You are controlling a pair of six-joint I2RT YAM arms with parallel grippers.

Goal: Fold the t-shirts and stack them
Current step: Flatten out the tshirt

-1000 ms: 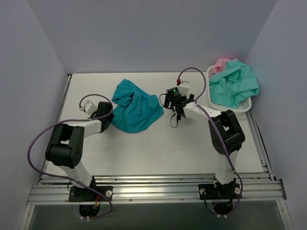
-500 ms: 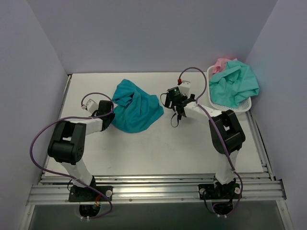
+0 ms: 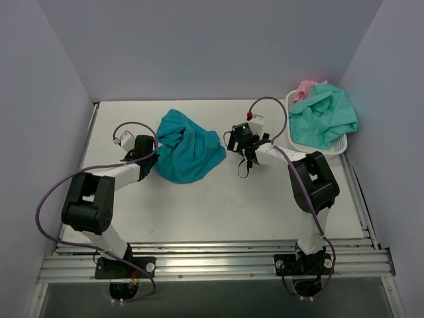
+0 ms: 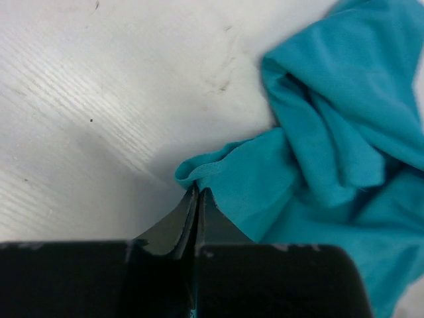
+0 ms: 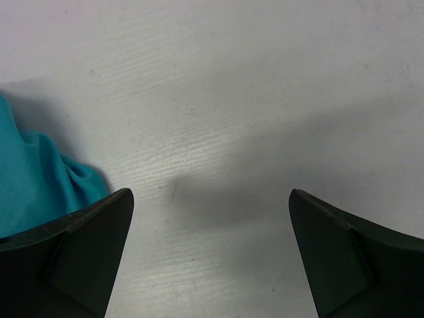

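A deep teal-blue t-shirt [image 3: 189,152] lies crumpled on the white table, left of centre. My left gripper [image 3: 153,164] is at the shirt's left edge. In the left wrist view the gripper [image 4: 197,191] is shut, its tips pinching a raised fold of the teal t-shirt's [image 4: 331,152] hem. My right gripper [image 3: 246,160] hovers just right of the shirt. It stands wide open [image 5: 211,193] over bare table, with a bit of the teal t-shirt [image 5: 33,179] beside its left finger. A mint-green t-shirt [image 3: 321,116] and a pink t-shirt [image 3: 306,87] are heaped in the basket.
A white perforated basket [image 3: 336,148] sits at the back right corner against the wall. Walls close in the table on the left, back and right. A metal rail [image 3: 212,258] runs along the near edge with both arm bases.
My left gripper has closed from partly open to shut on the teal t-shirt's hem, and its wrist has edged slightly toward the shirt. The right gripper has stayed open and nearly still.
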